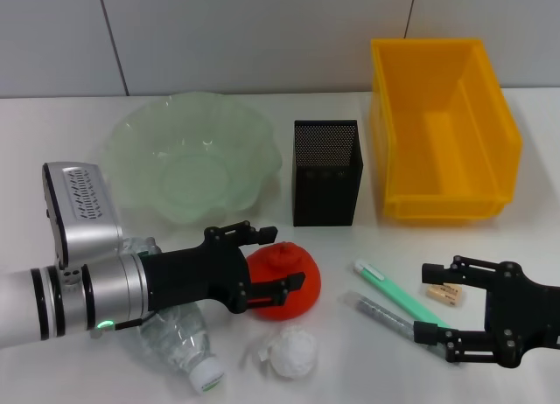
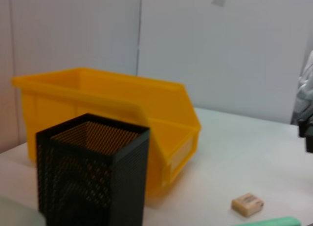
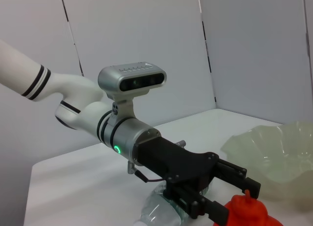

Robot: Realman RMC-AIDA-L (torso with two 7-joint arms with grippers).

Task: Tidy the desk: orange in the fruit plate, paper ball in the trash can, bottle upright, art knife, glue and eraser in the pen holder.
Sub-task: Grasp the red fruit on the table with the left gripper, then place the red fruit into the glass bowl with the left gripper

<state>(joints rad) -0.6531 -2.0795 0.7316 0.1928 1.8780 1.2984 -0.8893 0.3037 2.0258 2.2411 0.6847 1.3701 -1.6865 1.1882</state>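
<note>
The orange (image 1: 293, 292) lies at the front middle of the table. My left gripper (image 1: 285, 258) is open, its fingers straddling the orange's top; the right wrist view shows this gripper (image 3: 228, 196) with the orange (image 3: 250, 211) at its tips. A clear bottle (image 1: 185, 349) lies on its side under my left arm. The paper ball (image 1: 293, 351) sits in front of the orange. My right gripper (image 1: 424, 303) is open beside a green stick (image 1: 395, 296), a clear tube (image 1: 383, 316) and the eraser (image 1: 444, 293).
The green glass fruit plate (image 1: 140, 137) stands at the back left. The black mesh pen holder (image 1: 325, 172) is in the middle, and the yellow bin (image 1: 442, 198) at the back right. The left wrist view shows the holder (image 2: 93, 177), bin (image 2: 112, 113) and eraser (image 2: 247, 204).
</note>
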